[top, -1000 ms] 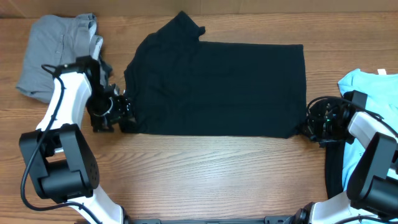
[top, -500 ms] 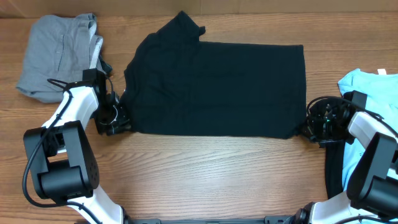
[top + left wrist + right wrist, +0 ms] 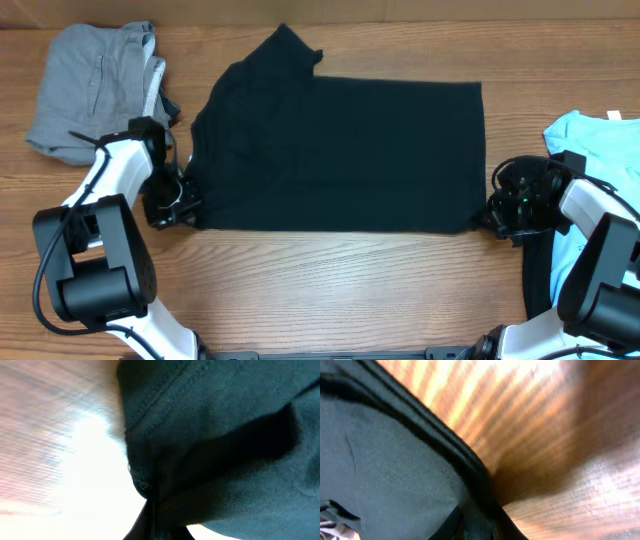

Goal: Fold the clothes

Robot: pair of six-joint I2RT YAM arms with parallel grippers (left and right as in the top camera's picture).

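The black T-shirt lies flat across the middle of the wooden table, folded to a rectangle, with one sleeve sticking out at the far left. My left gripper is shut on the shirt's near left corner. In the left wrist view the hemmed black cloth bunches into the closed jaws. At the near right corner my right gripper is also shut on the shirt. The right wrist view shows the folded edge of the shirt running down into the jaws.
A crumpled grey garment lies at the far left corner, just behind the left arm. A light-blue garment rests at the right edge, partly under the right arm. Bare wooden table runs along the near side.
My left gripper has moved in and closed on the shirt's near left corner. The shirt has shifted slightly to the left and toward me. The right gripper kept its grip.
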